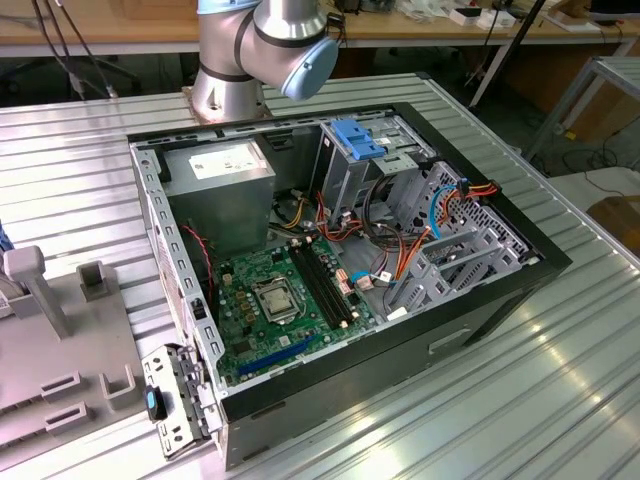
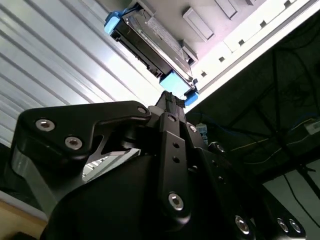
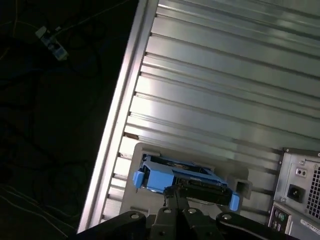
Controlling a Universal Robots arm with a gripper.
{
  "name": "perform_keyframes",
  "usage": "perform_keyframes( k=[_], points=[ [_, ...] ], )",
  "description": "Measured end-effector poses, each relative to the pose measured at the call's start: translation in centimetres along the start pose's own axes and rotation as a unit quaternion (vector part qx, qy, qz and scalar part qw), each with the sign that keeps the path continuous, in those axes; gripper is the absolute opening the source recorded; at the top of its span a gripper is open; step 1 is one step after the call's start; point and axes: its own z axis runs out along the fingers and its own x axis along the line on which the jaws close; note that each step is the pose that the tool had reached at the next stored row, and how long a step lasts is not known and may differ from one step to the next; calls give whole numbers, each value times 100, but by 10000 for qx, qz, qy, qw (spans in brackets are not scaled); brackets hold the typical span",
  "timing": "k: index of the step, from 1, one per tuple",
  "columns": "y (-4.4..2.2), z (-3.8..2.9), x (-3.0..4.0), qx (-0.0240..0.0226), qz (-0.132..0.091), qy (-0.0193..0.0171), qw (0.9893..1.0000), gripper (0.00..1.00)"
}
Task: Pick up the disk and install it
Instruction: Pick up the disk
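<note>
The ribbed metal table (image 3: 225, 75) is stretching wide past the disk (image 3: 172, 176) near its edge. The gripper (image 3: 173, 194) is hanging at the disk, and it is not gripping.

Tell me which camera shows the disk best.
The first wrist view: the disk shows its full length and both blue frame ends, resting on a grey tray. The second wrist view shows it edge-on.

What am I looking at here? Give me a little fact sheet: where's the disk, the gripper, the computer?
Computer case: open, lying on its side on the ribbed table
Disk: blue-framed, lying on a grey holder on the table, outside the case
Gripper: at the disk; shut, holding nothing; contact unclear
Installed: not yet
</note>
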Motion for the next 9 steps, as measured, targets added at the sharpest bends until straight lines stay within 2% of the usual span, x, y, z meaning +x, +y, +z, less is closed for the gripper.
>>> perform_keyframes(
  k=[1,2,3,4,7,9],
  points=[
    [0,1,0,40,-57,13,10000,11],
    [0,2,0,101,-104,32,9999,11],
    [0,3,1,216,-190,66,9996,11],
    [0,5,1,281,-273,86,9992,11],
    [6,27,-1,328,-378,101,9987,11],
    [6,34,-1,327,-654,104,9973,11]
  ],
)
